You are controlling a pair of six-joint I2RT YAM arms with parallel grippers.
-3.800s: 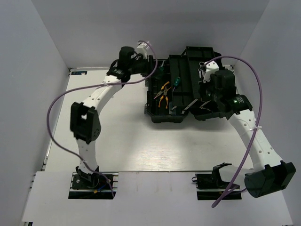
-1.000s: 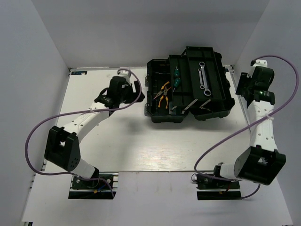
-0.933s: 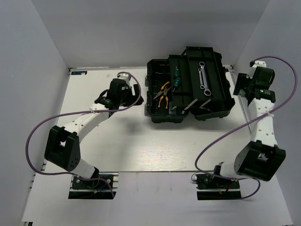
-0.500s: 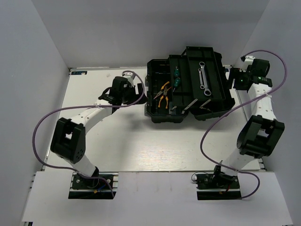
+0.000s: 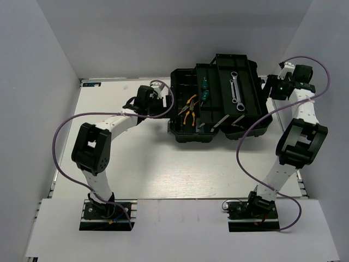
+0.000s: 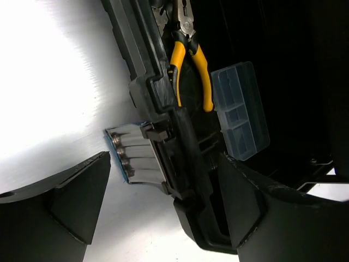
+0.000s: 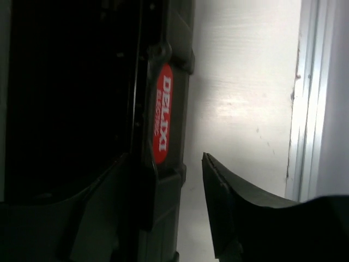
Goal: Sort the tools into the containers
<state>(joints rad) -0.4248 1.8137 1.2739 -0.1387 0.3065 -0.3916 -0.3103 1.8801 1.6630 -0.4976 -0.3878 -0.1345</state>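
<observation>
The black toolbox [image 5: 191, 136] lies open at the back of the table. Its compartments hold yellow-handled pliers [image 5: 189, 107], green-handled screwdrivers [image 5: 204, 90] and silver wrenches [image 5: 235, 87]. My left gripper [image 5: 162, 105] is open at the box's left side. In the left wrist view its jaws [image 6: 163, 164] straddle the box's wall and metal latch [image 6: 133, 158], with the pliers [image 6: 191, 63] and a clear-lidded box [image 6: 240, 109] beyond. My right gripper [image 5: 271, 90] is at the box's right side. It stands open [image 7: 166, 164] around the wall, with a gap beside the red label [image 7: 162, 114].
The white table [image 5: 163, 169] stretches in front of the toolbox. A metal rail [image 7: 305, 98] runs along the table's right edge, close beside the right gripper. Purple cables loop from both arms. Grey walls enclose the table on three sides.
The left gripper has moved right up to the toolbox's left wall. The right gripper has swung down and right to the box's right wall. The tools have not moved.
</observation>
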